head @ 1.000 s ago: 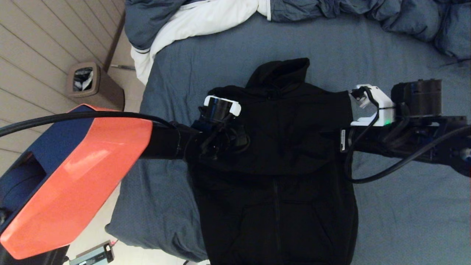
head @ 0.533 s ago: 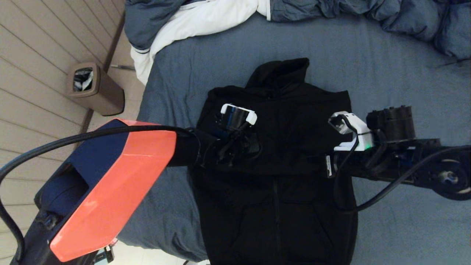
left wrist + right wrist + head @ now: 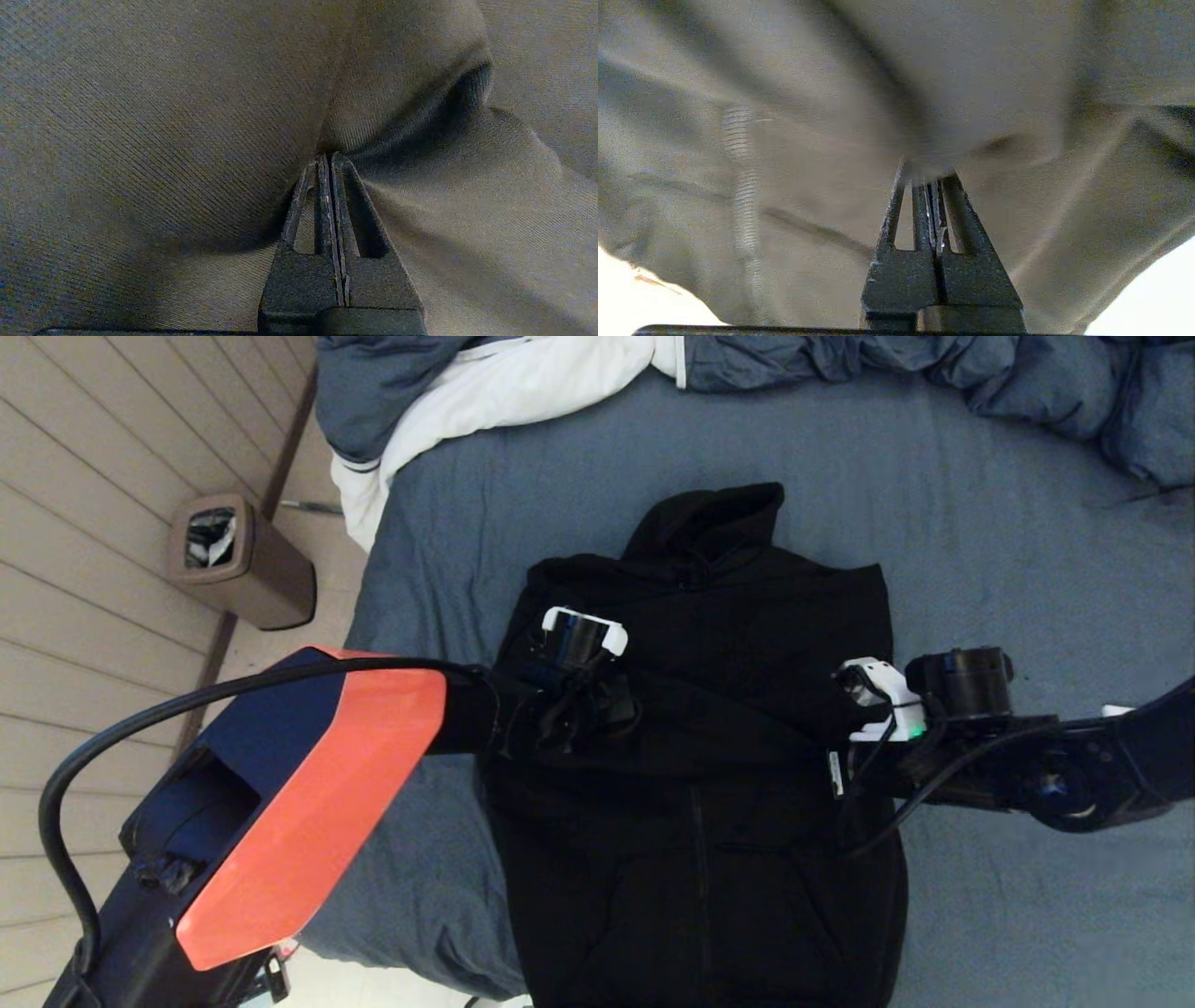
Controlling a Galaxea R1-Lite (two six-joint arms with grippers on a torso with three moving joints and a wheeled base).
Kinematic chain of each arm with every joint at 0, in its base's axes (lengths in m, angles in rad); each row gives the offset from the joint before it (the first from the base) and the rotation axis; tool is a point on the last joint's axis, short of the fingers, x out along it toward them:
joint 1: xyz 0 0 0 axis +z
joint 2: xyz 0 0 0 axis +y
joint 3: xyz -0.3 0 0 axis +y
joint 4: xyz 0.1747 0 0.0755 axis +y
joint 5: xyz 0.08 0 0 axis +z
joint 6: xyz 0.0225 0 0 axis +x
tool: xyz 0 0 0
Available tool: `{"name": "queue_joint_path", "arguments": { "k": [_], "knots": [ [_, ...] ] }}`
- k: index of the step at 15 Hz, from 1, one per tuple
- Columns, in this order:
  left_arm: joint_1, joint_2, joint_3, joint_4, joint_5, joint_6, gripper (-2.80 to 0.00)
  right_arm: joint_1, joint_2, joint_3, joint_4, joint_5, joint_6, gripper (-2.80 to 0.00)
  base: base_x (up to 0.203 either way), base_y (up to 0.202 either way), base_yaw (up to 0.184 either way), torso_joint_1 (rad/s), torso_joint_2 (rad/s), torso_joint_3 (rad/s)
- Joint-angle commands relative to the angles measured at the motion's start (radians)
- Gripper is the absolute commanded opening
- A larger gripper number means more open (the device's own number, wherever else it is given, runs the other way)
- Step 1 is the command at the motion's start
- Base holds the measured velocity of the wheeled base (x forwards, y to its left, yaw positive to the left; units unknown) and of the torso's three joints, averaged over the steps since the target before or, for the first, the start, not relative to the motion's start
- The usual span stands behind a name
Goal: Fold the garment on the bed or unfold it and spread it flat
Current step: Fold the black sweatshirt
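The black garment point(image 3: 738, 616) lies front up on the blue-grey bed point(image 3: 990, 532), hood toward the far side, zipper running down its middle. A folded band of cloth crosses its chest between my two arms. My left gripper point(image 3: 329, 157) is over the chest's left part, shut, with a ridge of the garment's cloth point(image 3: 163, 116) pinched at its tips. My right gripper point(image 3: 931, 179) is at the garment's right edge, also shut, with cloth point(image 3: 808, 140) bunched at its tips. Against the black cloth, both sets of fingertips are hidden in the head view.
A navy and white duvet point(image 3: 523, 383) is heaped along the bed's far side. A brown bin point(image 3: 238, 560) stands on the pale floor left of the bed. The bed's left edge runs close to the garment's left side; bare sheet lies to the right.
My right arm has moved nearer and inward along the garment's right edge, taking cloth with it. My left arm has come down a little. Both grippers stay shut.
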Motion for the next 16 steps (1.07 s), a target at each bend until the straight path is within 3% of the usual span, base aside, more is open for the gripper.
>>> {"name": "queue_joint_path", "arguments": {
  "k": [1, 7, 13, 16],
  "knots": [
    [0.028, 0.019, 0.003, -0.002, 0.005, -0.005, -2.8, -0.042, 0.091, -0.029, -0.024, 0.001, -0.009, -2.8, 0.0, 0.0, 0.0, 0.0, 0.0, 0.0],
    [0.042, 0.032, 0.002, -0.004, 0.005, 0.001, -2.8, -0.117, 0.226, -0.11, -0.129, 0.003, -0.019, -2.8, 0.0, 0.0, 0.0, 0.0, 0.0, 0.0],
    [-0.007, -0.031, 0.022, 0.005, 0.005, -0.005, -2.8, -0.118, 0.097, -0.036, -0.12, 0.01, -0.014, -2.8, 0.0, 0.0, 0.0, 0.0, 0.0, 0.0],
    [-0.055, -0.112, 0.108, 0.0, 0.005, -0.004, -2.8, -0.116, 0.017, 0.024, -0.12, 0.01, -0.01, -2.8, 0.0, 0.0, 0.0, 0.0, 0.0, 0.0]
  ]
}}
